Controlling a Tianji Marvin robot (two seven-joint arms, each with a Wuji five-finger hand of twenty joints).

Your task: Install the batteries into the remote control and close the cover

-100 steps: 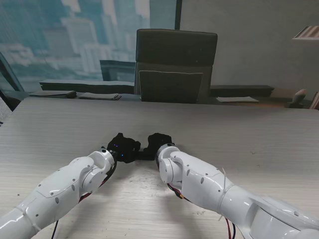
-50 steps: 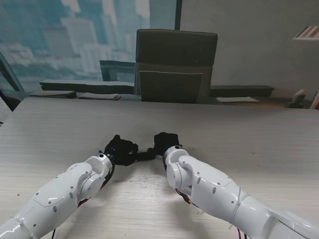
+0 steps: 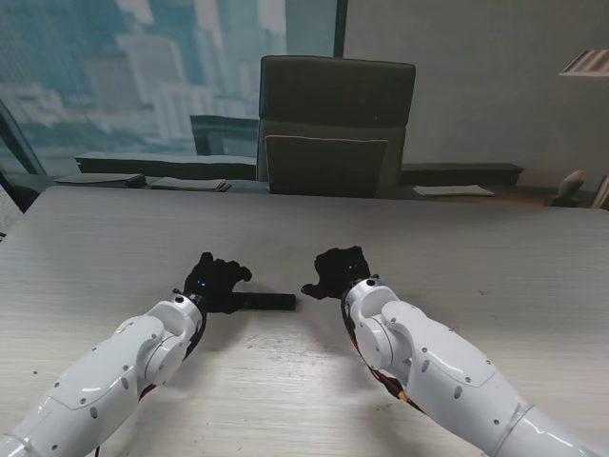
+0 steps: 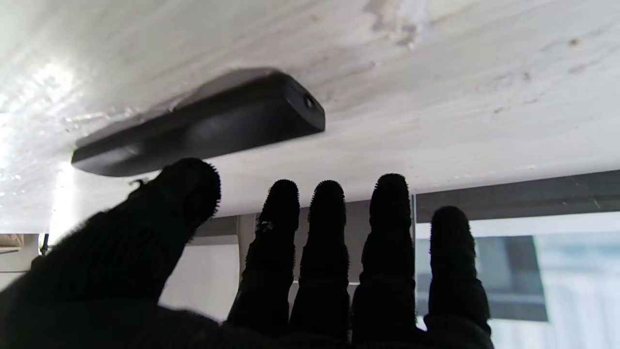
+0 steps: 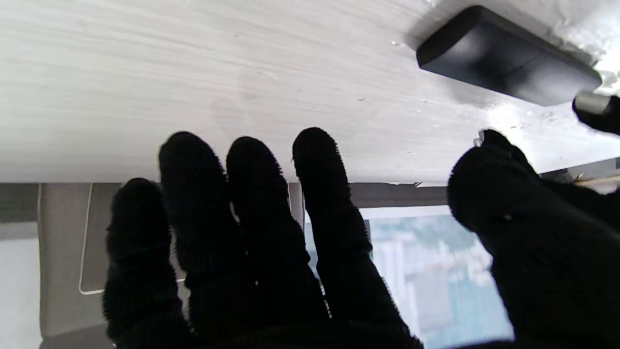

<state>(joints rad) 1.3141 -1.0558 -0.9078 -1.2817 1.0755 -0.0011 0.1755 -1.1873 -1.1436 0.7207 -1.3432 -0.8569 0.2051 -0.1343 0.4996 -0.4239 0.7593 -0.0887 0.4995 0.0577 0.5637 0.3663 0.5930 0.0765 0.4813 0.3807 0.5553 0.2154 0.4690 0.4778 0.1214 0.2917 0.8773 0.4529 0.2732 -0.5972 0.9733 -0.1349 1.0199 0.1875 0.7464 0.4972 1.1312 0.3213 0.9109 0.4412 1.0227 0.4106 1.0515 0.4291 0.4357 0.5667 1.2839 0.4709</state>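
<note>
Pale wood grain runs across the tabletop (image 3: 447,257), with an office chair (image 3: 335,124) pushed in on the far side and a window behind it. On this surface lies the remote control (image 3: 266,302), flat and lengthwise between the two arms, its dark shell looking whole in both wrist views; no loose batteries or cover can be made out, which suggests the lid is already on. The left hand (image 3: 214,283) hovers just beside the remote's left end, fingers spread and gripping nothing, the thumb near the casing but apparently not pressing it. The right hand (image 3: 340,272) sits apart from the remote's other end, also spread and empty. With both palms facing down and clear, the remote seems set down to rest by itself.
</note>
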